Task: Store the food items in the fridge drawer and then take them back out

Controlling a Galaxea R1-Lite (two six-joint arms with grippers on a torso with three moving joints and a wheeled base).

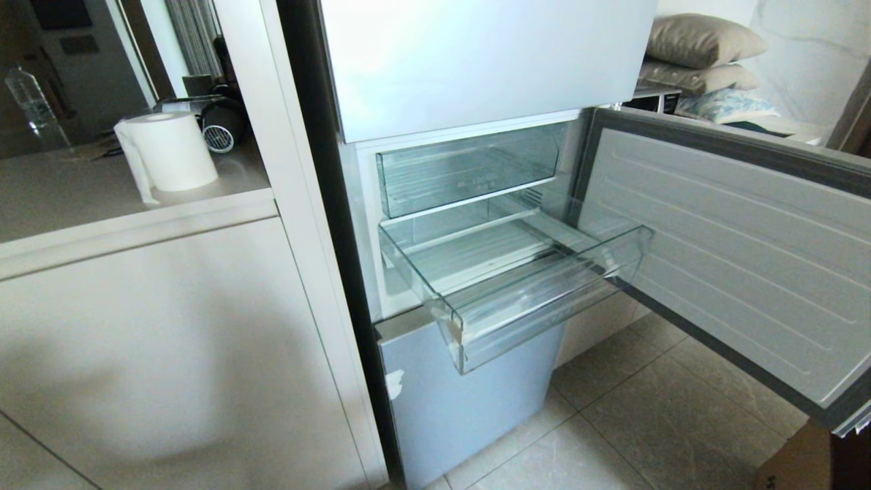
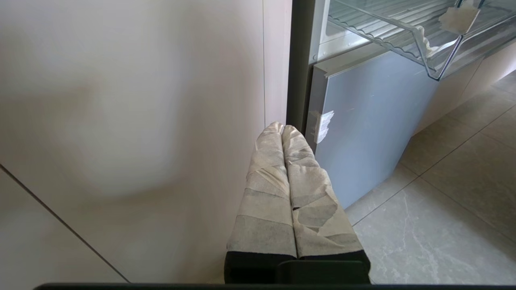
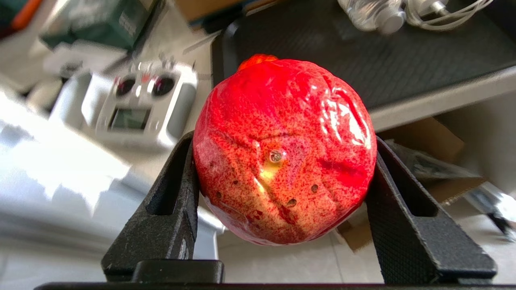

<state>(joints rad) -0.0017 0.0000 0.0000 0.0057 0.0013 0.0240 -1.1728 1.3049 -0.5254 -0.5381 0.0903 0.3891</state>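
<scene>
kitchen fridge drawer (image 1: 517, 286) pulled out; right gripper (image 3: 282, 181) jaws clamp red fruit (image 3: 284, 149); left gripper (image 2: 282, 133) jaws closed

1. Home kitchen: fridge (image 1: 476, 68) with open door (image 1: 735, 252) and clear drawers (image 1: 517, 272), set beside pale cabinets (image 1: 170, 340).
2. Counter (image 1: 81, 197) bearing paper roll (image 1: 173, 153); tiled floor (image 1: 646, 408).
3. Pillows (image 1: 701, 51) stacked behind.

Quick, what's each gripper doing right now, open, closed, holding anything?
Left gripper: closed, holding nothing, parked low beside the fridge.
Right gripper: closed on the red fruit, away from the fridge drawer.
</scene>
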